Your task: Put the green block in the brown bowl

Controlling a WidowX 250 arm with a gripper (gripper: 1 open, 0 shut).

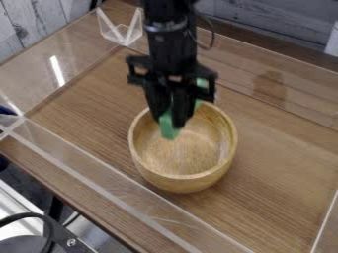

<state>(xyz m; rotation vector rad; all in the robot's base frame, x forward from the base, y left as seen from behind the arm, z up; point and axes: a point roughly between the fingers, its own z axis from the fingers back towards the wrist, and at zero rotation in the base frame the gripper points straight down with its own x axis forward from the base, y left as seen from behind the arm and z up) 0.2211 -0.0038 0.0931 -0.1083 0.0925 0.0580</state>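
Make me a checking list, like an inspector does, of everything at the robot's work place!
Surface: brown wood-grain table
Job's things: green block in the gripper, above the bowl; brown bowl, nothing seen inside
Clutter: nothing seen that I can name
Gripper: gripper shut on the green block
Cables: black cable at the lower left corner
Surroundings: grey planked surface beyond the table, upper left

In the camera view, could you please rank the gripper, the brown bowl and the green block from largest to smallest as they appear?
1. Gripper, with its dark mount
2. Brown bowl
3. Green block, partly hidden by the gripper
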